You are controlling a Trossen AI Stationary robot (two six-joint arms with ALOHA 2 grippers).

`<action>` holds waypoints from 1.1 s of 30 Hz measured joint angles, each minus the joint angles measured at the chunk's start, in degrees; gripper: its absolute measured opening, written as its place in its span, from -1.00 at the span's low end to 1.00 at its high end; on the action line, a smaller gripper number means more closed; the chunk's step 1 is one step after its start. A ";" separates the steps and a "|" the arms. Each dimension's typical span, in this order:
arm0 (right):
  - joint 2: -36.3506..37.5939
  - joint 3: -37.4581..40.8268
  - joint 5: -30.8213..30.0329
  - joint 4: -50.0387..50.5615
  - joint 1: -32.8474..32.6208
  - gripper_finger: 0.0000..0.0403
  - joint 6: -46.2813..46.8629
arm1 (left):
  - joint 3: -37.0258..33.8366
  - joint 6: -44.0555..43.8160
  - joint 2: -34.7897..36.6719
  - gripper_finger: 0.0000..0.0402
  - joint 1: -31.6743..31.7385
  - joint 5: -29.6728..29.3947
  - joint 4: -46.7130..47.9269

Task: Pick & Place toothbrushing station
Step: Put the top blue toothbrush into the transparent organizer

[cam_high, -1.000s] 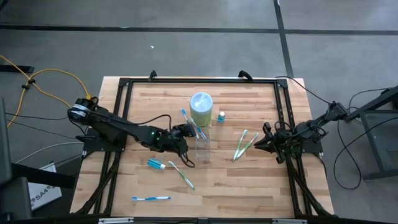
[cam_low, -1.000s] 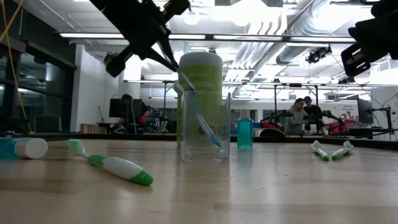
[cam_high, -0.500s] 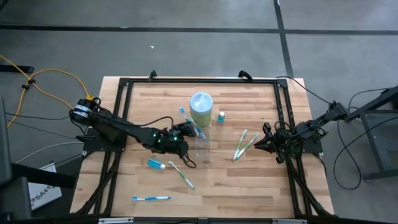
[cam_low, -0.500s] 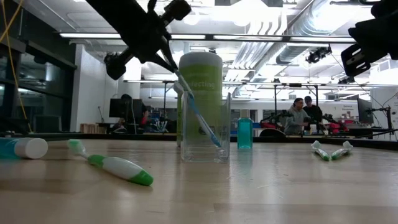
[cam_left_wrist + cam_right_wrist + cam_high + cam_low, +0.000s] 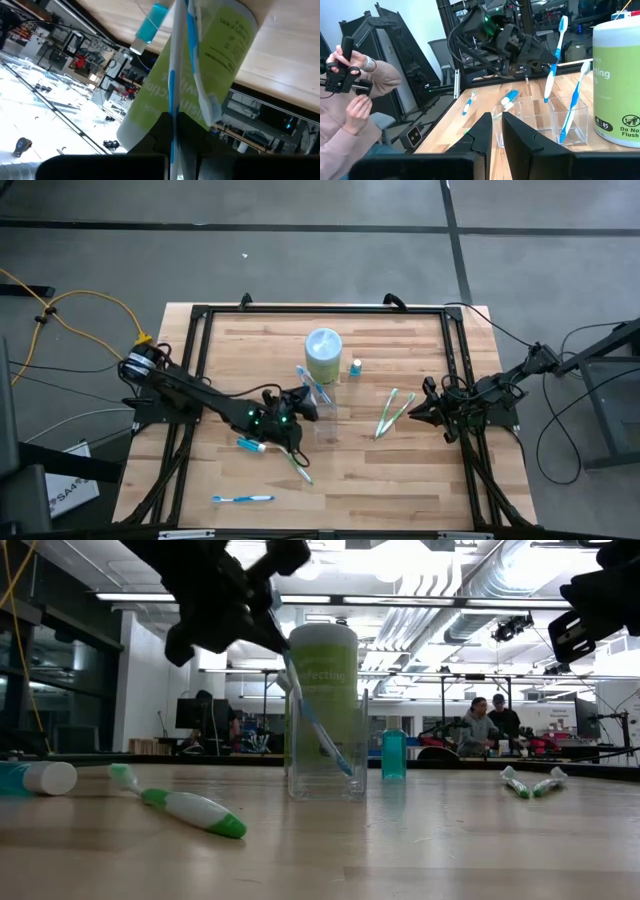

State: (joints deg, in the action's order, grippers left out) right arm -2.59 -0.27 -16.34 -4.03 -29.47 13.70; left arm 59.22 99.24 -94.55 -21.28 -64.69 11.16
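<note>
My left gripper (image 5: pixel 300 404) hovers just left of the clear tumbler (image 5: pixel 325 420), shut on a blue-and-white toothbrush (image 5: pixel 555 50). A second blue toothbrush (image 5: pixel 572 105) stands in the tumbler (image 5: pixel 570 127) and leans on its rim. A green-and-white toothbrush (image 5: pixel 295 462), a toothpaste tube (image 5: pixel 250 444) and a blue toothbrush (image 5: pixel 243 499) lie on the table nearer the front. Two green toothbrushes (image 5: pixel 392 412) lie right of the tumbler. My right gripper (image 5: pixel 415 412) waits shut at the table's right side. My left gripper pinches the toothbrush's handle (image 5: pixel 551 64) between its two fingers, about midway along it. The fingers come nearly level from the table's left and lie across the brush. The brush stands almost upright, head up, its lower end (image 5: pixel 546 99) clear of the table beside the tumbler.
A tall green-and-white canister (image 5: pixel 323 345) stands just behind the tumbler, with a small teal tube (image 5: pixel 355 366) upright to its right. A black frame (image 5: pixel 300 310) borders the wooden table. In the right wrist view a person (image 5: pixel 350 75) shows beyond the table.
My left gripper has drawn a little toward the table's near edge and sunk slightly, rolling at the wrist, so the held toothbrush has turned with it. The toothbrush in the tumbler has stayed where it was.
</note>
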 joint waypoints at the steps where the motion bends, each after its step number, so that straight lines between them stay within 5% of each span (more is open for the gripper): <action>1: 0.00 0.00 0.02 0.00 0.01 -0.82 0.01 | 0.00 -0.01 -0.23 -0.99 0.28 0.04 -0.47; 33: 0.00 0.00 0.02 0.00 0.00 -0.82 0.00 | 2.54 7.42 -4.42 -0.99 2.91 -1.99 -3.55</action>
State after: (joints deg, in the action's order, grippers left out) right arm -2.59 -0.27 -16.32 -4.03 -29.47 13.70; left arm 61.76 106.66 -98.97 -18.37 -66.67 7.60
